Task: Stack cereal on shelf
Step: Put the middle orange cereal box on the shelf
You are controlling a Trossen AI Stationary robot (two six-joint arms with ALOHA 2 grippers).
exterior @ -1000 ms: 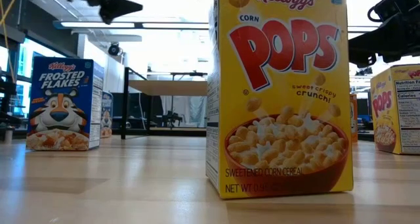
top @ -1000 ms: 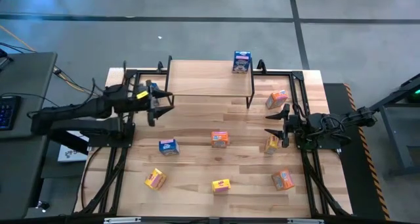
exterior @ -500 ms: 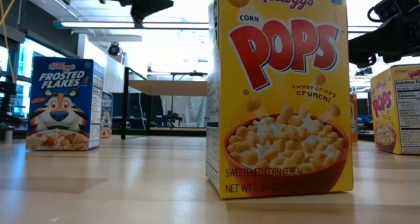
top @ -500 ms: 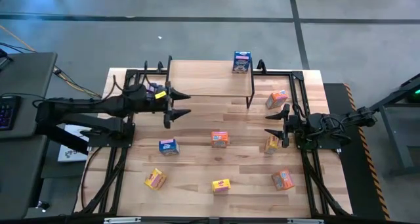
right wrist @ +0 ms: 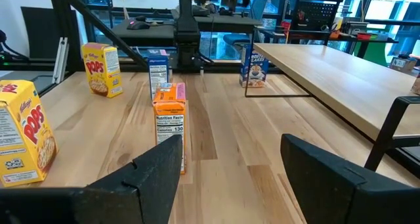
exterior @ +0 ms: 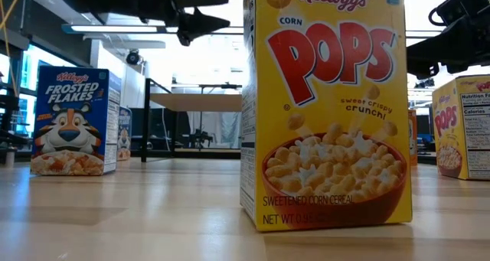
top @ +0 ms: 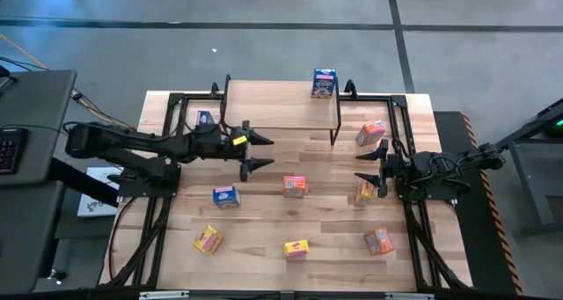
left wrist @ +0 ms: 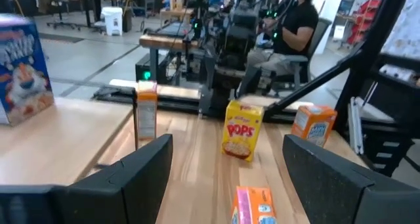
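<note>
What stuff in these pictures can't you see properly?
- Shelf, low view: its right end sits behind the big yellow Pops box.
- Orange box, left wrist view: cut off by the picture's bottom edge.
- Blue box on the shelf, high view: its print is too small to read.
- Person, left wrist view: blurred, partly behind equipment.
</note>
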